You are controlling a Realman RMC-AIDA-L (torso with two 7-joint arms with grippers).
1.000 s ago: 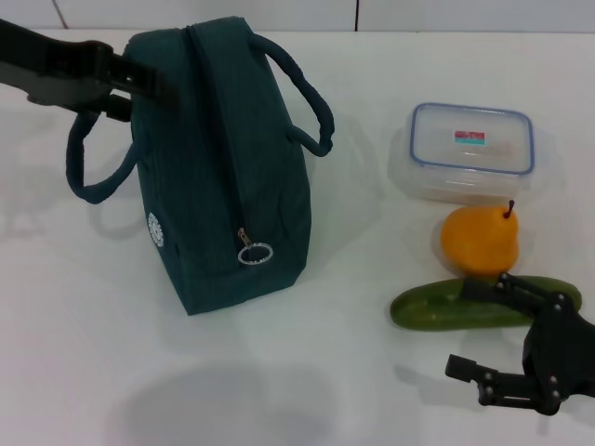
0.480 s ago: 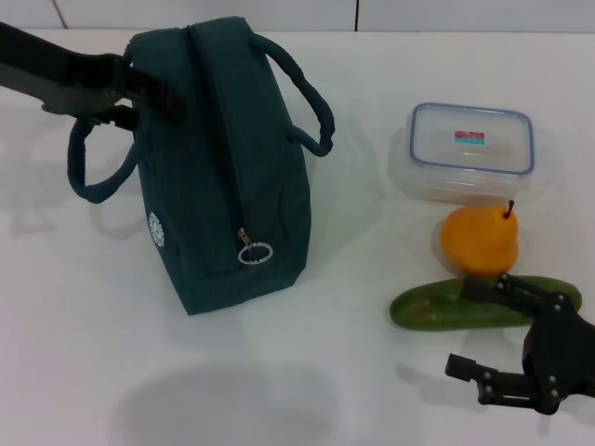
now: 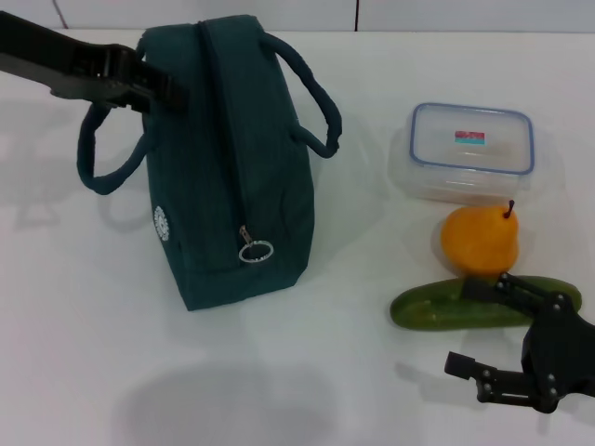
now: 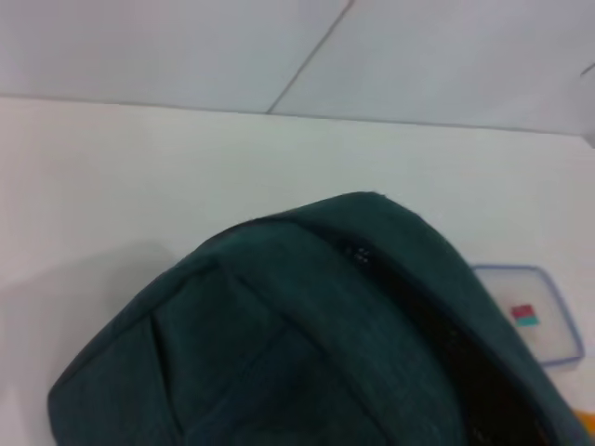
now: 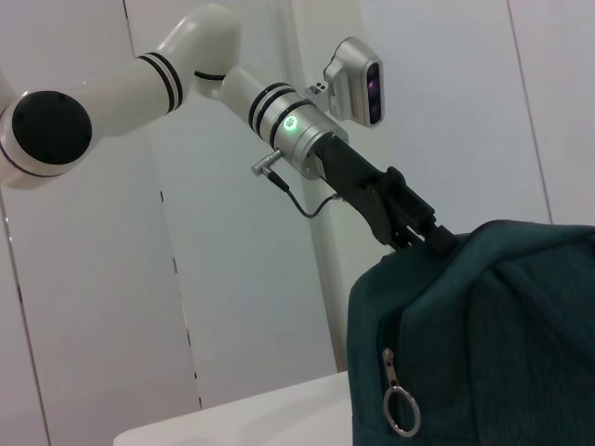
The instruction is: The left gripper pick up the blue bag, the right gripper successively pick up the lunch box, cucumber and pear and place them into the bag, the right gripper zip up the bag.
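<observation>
The blue bag stands upright at the table's centre-left, zipped along its top, with the ring zipper pull hanging at its near end. My left gripper is at the bag's far left top edge, closing on the base of the left handle. The right wrist view shows the left gripper at the top of the bag. On the right lie the lunch box, the pear and the cucumber. My right gripper hangs open just in front of the cucumber, holding nothing.
The white table stretches bare in front of the bag. A pale wall runs behind the table's far edge. The left wrist view shows the bag top and a corner of the lunch box.
The left gripper has moved right, drawing the handle and the bag's top with it. The bag has shifted slightly right. The right gripper has not moved.
</observation>
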